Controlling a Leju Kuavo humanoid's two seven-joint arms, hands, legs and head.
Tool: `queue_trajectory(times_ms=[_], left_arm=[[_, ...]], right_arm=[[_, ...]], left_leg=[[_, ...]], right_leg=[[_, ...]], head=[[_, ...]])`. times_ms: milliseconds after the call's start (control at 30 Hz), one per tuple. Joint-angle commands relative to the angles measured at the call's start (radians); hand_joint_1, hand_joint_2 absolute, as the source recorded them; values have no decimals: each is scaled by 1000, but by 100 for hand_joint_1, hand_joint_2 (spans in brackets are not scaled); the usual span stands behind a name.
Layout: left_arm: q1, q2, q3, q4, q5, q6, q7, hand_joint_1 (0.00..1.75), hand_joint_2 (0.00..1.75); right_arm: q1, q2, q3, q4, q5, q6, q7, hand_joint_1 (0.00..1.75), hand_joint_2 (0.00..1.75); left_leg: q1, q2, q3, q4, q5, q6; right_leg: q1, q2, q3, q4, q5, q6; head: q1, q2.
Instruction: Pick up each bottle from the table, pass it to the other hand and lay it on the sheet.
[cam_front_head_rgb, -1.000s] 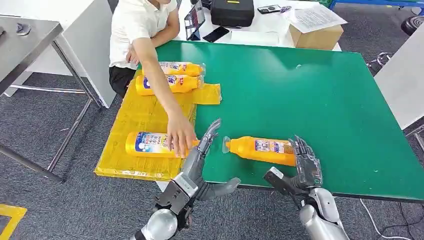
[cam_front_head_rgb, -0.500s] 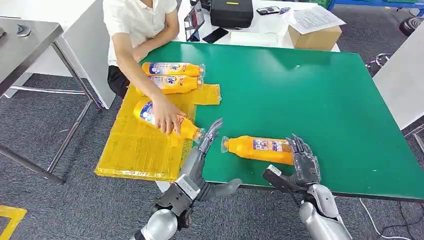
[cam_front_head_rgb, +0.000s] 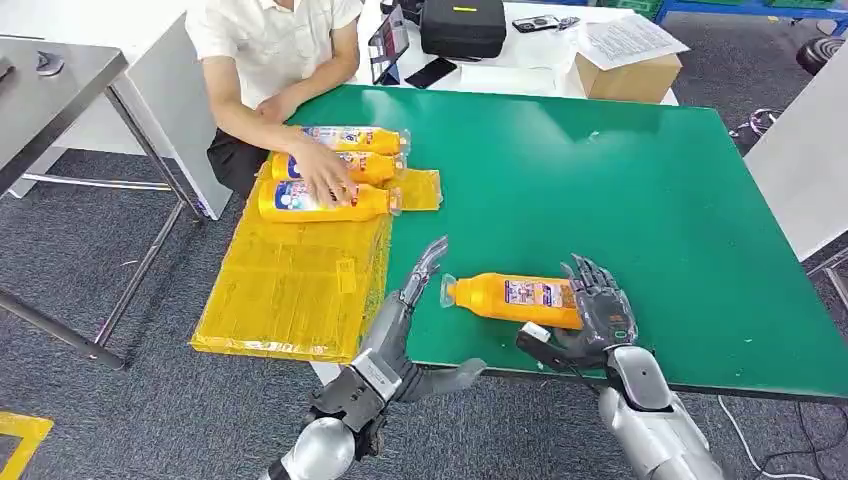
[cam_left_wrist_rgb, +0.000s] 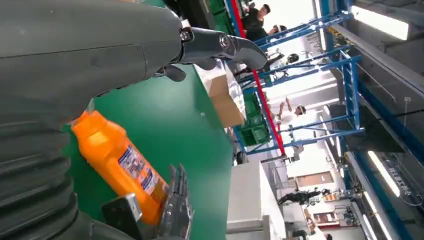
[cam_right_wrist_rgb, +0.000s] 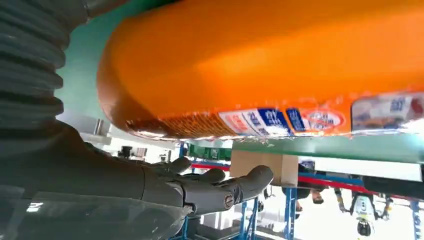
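An orange bottle (cam_front_head_rgb: 515, 298) lies on its side on the green table (cam_front_head_rgb: 600, 180), cap pointing toward the yellow sheet (cam_front_head_rgb: 290, 290). My right hand (cam_front_head_rgb: 593, 315) is at the bottle's base with fingers spread and nothing gripped. In the right wrist view the bottle (cam_right_wrist_rgb: 280, 65) sits very close beside the right hand's straight fingers (cam_right_wrist_rgb: 210, 187). My left hand (cam_front_head_rgb: 405, 315) reaches over the table's front edge, fingers straight, a little short of the cap. The left wrist view shows the bottle (cam_left_wrist_rgb: 120, 165) and the right hand (cam_left_wrist_rgb: 175, 210) behind it. Three more bottles (cam_front_head_rgb: 320, 200) lie at the sheet's far end.
A person sits at the table's far left corner, one hand (cam_front_head_rgb: 325, 180) resting on the nearest of the three bottles. A cardboard box (cam_front_head_rgb: 630, 65) and a black case (cam_front_head_rgb: 462, 25) stand on the white table behind. A grey table (cam_front_head_rgb: 50, 80) stands to the left.
The person carried a bottle from the sheet's front to its far end, beside the other two. My right hand moved forward against the base of the bottle on the table.
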Motion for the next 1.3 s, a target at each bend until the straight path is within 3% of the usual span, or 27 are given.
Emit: queue_trajectory(times_ms=[33,300,467,500,533,700,800,867,900,933,1100,1200,1300], left_arm=[[-23,19,-11,13,19,-3,12,0,175],[-23,19,-11,13,19,-3,12,0,175],[-36,20,-15,31,40,-22,27,0,175],[-41,21,-18,35,44,-28,29,0,175],[-49,19,-21,41,51,-34,30,0,175],[-83,15,-45,70,86,-71,23,0,175],[-97,10,-60,85,110,-101,18,0,175],[-106,-3,-74,111,144,-128,14,0,175],[-109,-8,-80,120,150,-132,13,0,175],[-110,-9,-82,123,152,-132,12,0,175],[-111,-6,-83,123,154,-132,10,0,175],[-111,-22,-78,144,207,-161,30,0,175],[-116,-32,-71,165,238,-162,24,0,175]], right_arm=[[-63,0,87,158,51,14,80,0,175],[-63,0,87,158,51,14,80,0,175],[-98,9,56,267,-43,264,87,0,175],[-109,5,49,293,-75,328,64,73,175],[-114,-3,43,310,-100,367,47,175,175],[-97,-34,29,364,-197,511,-58,175,175],[-25,-62,-19,342,-317,575,-218,175,175],[47,-60,-131,316,-506,706,-335,175,175],[73,-63,-132,298,-523,708,-345,175,175],[82,-64,-130,295,-526,705,-346,175,175],[74,-61,-127,286,-534,709,-339,175,175],[107,-101,-114,263,-544,693,-325,175,175],[150,-137,-96,221,-549,644,-348,175,175]], left_leg=[[1,0,2,-1,0,-2],[1,0,2,-1,0,-1],[1,-1,3,-1,0,-2],[1,0,3,-1,0,-2],[1,0,4,-1,0,-2],[2,1,12,-1,-3,-3],[3,-1,19,-2,-3,-3],[4,-6,21,-3,-2,-3],[3,-4,23,-3,-3,-3],[5,-10,23,-5,-1,-4],[5,-1,31,-4,-10,-4],[4,7,40,-1,-17,-2],[5,-2,37,-2,-14,-3]], right_leg=[[1,1,1,-1,0,-2],[1,0,2,-1,0,-1],[1,0,3,-1,0,-2],[1,0,3,-1,0,-2],[1,0,3,-2,0,-2],[1,3,-1,-4,-2,-3],[2,2,6,-6,-4,-4],[4,-3,11,-9,-4,-5],[3,-1,12,-9,-4,-4],[5,-7,15,-13,-4,-5],[5,3,20,-11,-4,-2],[5,8,26,-9,-9,-2],[6,-1,26,-11,-11,-2]], head=[[0,0],[0,0],[0,0],[0,0],[0,0],[0,0],[0,0],[1,0],[0,0],[0,0],[0,0],[0,0],[0,0]])
